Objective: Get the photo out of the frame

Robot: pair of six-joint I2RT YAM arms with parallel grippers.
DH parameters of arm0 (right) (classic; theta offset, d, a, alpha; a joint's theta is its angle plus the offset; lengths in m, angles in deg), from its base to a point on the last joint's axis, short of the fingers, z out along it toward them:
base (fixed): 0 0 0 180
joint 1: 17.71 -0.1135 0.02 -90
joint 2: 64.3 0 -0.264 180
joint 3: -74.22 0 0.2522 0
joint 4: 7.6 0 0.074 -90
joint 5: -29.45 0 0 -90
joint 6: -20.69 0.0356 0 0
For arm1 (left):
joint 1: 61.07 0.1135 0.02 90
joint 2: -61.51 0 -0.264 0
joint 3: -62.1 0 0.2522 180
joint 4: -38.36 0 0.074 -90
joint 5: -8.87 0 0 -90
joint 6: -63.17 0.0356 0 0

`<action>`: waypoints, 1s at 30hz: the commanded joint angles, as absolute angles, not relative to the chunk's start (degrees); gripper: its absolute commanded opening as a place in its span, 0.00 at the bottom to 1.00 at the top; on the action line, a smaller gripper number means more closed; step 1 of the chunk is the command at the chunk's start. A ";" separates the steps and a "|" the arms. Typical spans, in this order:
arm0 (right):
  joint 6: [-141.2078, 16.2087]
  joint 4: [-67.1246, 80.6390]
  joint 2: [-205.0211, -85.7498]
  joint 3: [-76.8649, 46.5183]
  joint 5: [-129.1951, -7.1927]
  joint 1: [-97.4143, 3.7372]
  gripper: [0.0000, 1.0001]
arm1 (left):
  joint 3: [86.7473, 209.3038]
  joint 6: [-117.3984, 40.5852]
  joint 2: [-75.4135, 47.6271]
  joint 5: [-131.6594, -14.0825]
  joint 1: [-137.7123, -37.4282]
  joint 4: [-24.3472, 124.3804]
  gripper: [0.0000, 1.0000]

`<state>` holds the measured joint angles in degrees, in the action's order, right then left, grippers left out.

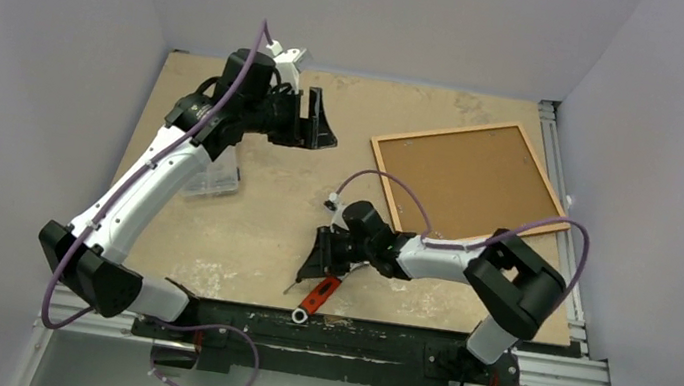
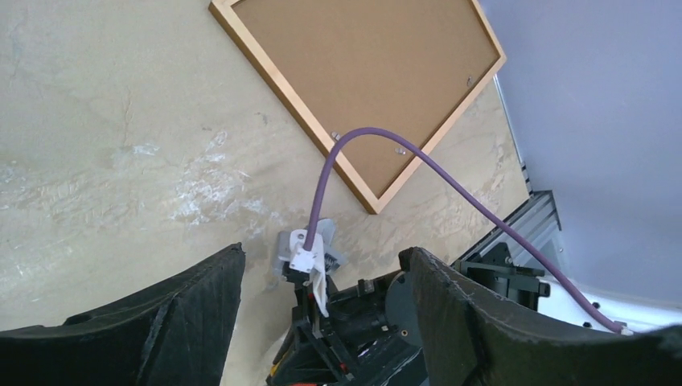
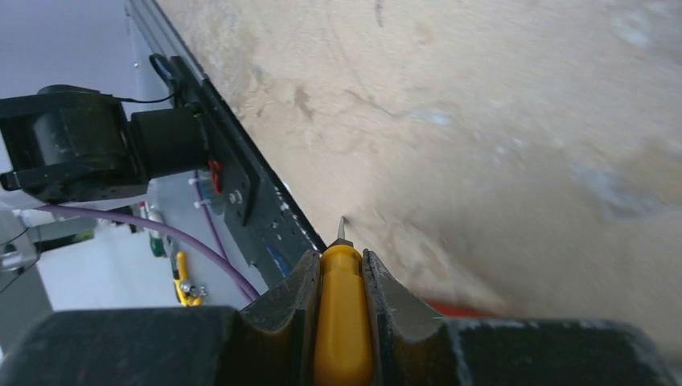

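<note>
At the near edge of the table (image 1: 262, 232), the right gripper (image 3: 342, 256) is clamped on a yellow-handled tool (image 3: 342, 322) with a thin metal tip, likely a small screwdriver. It sits low, just above a red wrench (image 1: 316, 297) lying on the table. The left gripper (image 1: 319, 124) hangs high just left of the middle with its jaws wide, holding nothing, above and beside a clear plastic box (image 1: 217, 178). The frame (image 1: 445, 132) lies at the far right, back side up, with the cork-brown backing board (image 1: 467, 175) in place. The photo is not visible, presumably face down under that board. Small tabs (image 2: 397, 149) show along the board's edge.

Risks:
- Nothing pins the frame, so prying a tab with the tool could shove it toward the right rail.
- The left gripper is well apart from the frame, too far to brace it.
- The tip could skid off a tab and gouge the board, or dig through and mark the photo.
- Only a short tip sticks out past the fingers, so the pads may hit the wooden border first.
- The right arm's purple cable (image 1: 398, 193) loops over the frame corner and could drag on it.
</note>
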<state>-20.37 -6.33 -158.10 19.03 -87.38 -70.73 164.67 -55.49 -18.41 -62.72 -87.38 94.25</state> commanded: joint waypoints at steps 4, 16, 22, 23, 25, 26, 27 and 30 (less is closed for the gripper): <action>-11.95 -21.01 -166.01 15.13 -88.59 -71.87 0.03 | 161.63 -53.79 -16.67 -58.98 -87.25 92.31 0.72; -3.55 -23.32 -170.25 18.56 -84.64 -71.01 0.31 | 160.44 -55.94 -16.56 -55.18 -86.35 90.58 0.71; -0.06 -26.35 -171.07 21.69 -83.29 -70.37 0.37 | 159.89 -56.73 -16.37 -53.97 -85.95 89.76 0.70; 0.02 -26.32 -171.13 21.78 -83.15 -70.36 0.38 | 159.79 -56.83 -16.36 -53.89 -85.87 89.67 0.70; 0.27 -25.57 -171.36 21.79 -82.79 -70.27 0.39 | 159.71 -56.95 -16.42 -53.61 -85.62 89.53 0.70; 0.36 -25.40 -171.32 21.83 -82.53 -70.27 0.41 | 159.64 -57.05 -16.37 -53.50 -85.60 89.39 0.71; 0.57 -25.40 -171.24 21.98 -82.31 -70.30 0.43 | 159.62 -57.10 -16.47 -53.39 -85.49 89.29 0.70; 0.63 -25.32 -170.65 22.73 -81.39 -70.27 0.44 | 159.53 -57.35 -16.59 -52.91 -85.17 89.17 0.70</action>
